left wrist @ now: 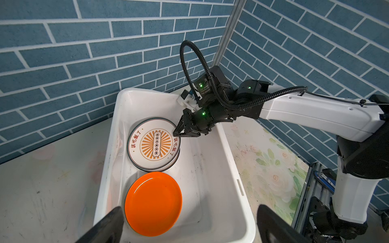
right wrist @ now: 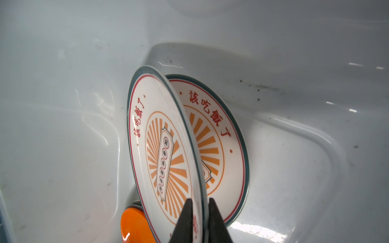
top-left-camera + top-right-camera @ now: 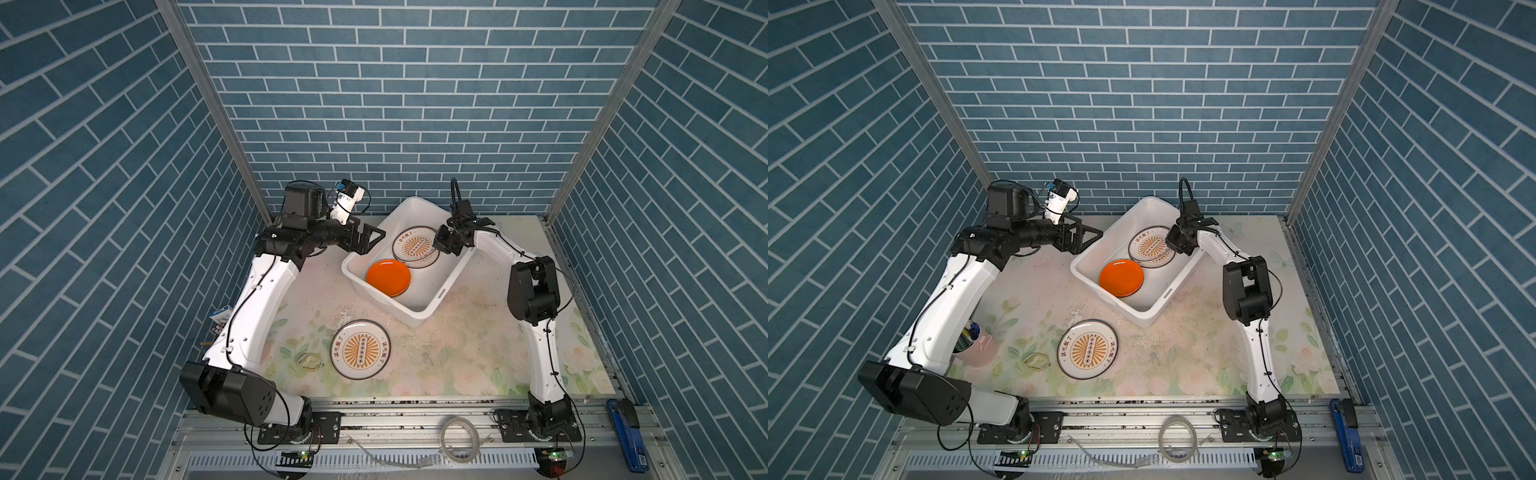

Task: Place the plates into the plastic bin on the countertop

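Placement in hand, judged nearly complete: one sunburst plate (image 3: 360,349) flat on the countertop (image 3: 457,353), apart from the plastic bin (image 3: 415,318), with a rubber band (image 3: 311,360) just beside it.

Further back, left gripper (image 3: 370,239) spread wide, empty, hanging just outside the bin's left rim.

Inside the bin, orange plate (image 3: 388,277) at the near end, seemingly atop others. Beyond it, upper sunburst plate (image 2: 160,147) tilted over a lower sunburst plate (image 2: 221,147) that lies on the bin floor.

Right gripper (image 2: 200,202) narrow, fingers astride the upper plate's rim and pinching it. Cannot tell whether that grip is loosening.

Next move, as a judgement: lower the rim until the plates nest, part the fingers, lift straight up clear of the right wall, close by. Then fetch the countertop plate: thin, low rim on a flat surface, awkward to get under. Plenty of open countertop around it, and open floor in the bin's right half.
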{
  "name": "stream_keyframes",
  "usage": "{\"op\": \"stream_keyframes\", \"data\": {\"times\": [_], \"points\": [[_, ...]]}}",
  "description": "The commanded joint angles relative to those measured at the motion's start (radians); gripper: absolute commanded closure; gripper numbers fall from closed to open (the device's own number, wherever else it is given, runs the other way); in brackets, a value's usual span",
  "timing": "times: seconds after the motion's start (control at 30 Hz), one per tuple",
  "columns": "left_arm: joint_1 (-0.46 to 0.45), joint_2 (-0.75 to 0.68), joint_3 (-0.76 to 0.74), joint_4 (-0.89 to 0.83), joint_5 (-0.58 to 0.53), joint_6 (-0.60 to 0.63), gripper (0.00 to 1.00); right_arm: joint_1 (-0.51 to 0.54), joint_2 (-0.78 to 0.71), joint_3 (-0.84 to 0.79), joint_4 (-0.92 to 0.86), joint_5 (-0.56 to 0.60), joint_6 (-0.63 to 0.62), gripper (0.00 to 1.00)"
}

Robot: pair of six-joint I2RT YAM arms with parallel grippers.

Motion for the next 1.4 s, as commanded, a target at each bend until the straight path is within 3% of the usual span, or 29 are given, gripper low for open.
{"op": "stream_keyframes", "data": {"times": [0.0,1.37], "points": [[0.008,-0.001,-0.004,0.008,0.017,-0.004,0.00,-0.010,0.027,0.032,-0.012,0.003,0.025,0.84],[0.011,-0.021,-0.029,-0.001,0.022,-0.004,0.00,-0.015,0.057,0.016,-0.053,0.006,0.017,0.78]]}}
